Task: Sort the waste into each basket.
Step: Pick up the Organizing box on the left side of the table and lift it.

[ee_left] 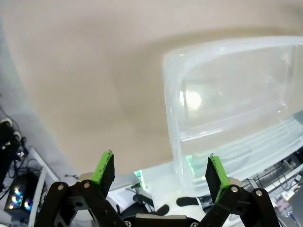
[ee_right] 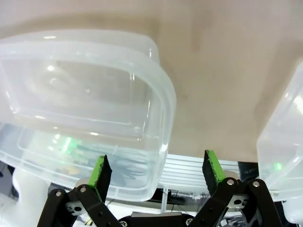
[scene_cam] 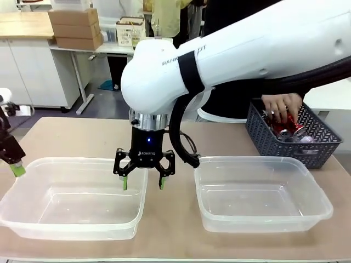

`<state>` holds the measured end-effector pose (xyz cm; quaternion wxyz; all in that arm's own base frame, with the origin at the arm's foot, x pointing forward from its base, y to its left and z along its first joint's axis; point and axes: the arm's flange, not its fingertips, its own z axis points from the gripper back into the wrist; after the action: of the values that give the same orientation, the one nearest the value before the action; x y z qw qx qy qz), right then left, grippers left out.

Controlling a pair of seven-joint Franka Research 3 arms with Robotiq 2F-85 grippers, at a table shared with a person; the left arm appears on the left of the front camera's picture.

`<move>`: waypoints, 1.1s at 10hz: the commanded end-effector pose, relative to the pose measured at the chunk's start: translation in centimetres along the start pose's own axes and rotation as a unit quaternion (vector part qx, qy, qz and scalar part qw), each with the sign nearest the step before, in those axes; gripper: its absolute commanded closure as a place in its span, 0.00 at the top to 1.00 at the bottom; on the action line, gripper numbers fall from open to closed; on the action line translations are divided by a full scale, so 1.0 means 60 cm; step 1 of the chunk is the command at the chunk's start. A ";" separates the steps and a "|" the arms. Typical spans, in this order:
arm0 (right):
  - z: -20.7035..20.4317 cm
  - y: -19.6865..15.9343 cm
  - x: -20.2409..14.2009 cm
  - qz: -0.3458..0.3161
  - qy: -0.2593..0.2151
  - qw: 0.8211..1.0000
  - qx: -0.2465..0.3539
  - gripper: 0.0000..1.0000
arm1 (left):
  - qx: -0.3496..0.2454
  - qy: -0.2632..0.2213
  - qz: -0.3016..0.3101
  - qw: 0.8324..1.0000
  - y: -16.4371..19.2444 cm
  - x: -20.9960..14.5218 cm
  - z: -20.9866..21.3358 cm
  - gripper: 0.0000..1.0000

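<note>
At far right, crushed cans [scene_cam: 287, 130] lie in the lattice basket [scene_cam: 267, 139].

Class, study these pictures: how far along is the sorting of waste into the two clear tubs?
Done: nothing; the left see-through plastic tub and the right see-through plastic tub hold no waste. In hand: the left gripper and right gripper are open, holding nothing; a person's hand reaches into the dark lattice basket of crushed red and silver cans. Remaining: all the sorting.
</note>
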<state>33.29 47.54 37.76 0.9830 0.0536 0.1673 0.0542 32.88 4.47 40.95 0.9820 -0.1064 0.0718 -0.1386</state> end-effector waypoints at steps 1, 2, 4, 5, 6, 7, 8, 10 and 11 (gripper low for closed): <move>-0.006 0.021 0.014 -0.003 0.011 0.999 -0.032 1.00 | 0.013 0.002 -0.010 1.000 -0.032 -0.045 -0.087 1.00; -0.015 0.023 0.022 -0.015 0.017 0.999 -0.045 1.00 | 0.011 0.007 -0.018 1.000 -0.041 -0.045 -0.091 1.00; -0.027 0.028 0.027 -0.022 0.016 0.998 -0.063 0.40 | 0.007 0.023 -0.027 0.999 -0.049 -0.043 -0.101 1.00; -0.031 0.030 0.026 -0.021 0.018 0.997 -0.066 0.40 | 0.008 0.032 -0.030 0.999 -0.052 -0.041 -0.106 0.55; -0.034 0.030 0.026 -0.025 0.018 0.997 -0.070 0.00 | 0.006 0.031 -0.034 0.999 -0.055 -0.040 -0.114 0.41; -0.035 0.029 0.025 -0.026 0.017 0.997 -0.073 0.36 | 0.002 0.026 -0.036 0.999 -0.056 -0.039 -0.120 0.00; -0.035 0.030 0.022 -0.026 0.016 0.997 -0.077 0.00 | 0.001 0.020 -0.035 0.999 -0.056 -0.037 -0.125 0.00; -0.036 0.028 0.020 -0.026 0.017 0.996 -0.080 0.00 | -0.006 0.017 -0.030 0.999 -0.060 -0.035 -0.132 0.14; -0.037 0.026 0.020 -0.027 0.018 0.996 -0.079 0.00 | -0.006 0.015 -0.030 0.999 -0.061 -0.035 -0.130 0.04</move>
<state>33.47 49.19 35.21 0.9798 -0.0084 0.1925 0.0536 34.24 1.15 38.31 0.9750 -0.1066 0.0993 -0.1677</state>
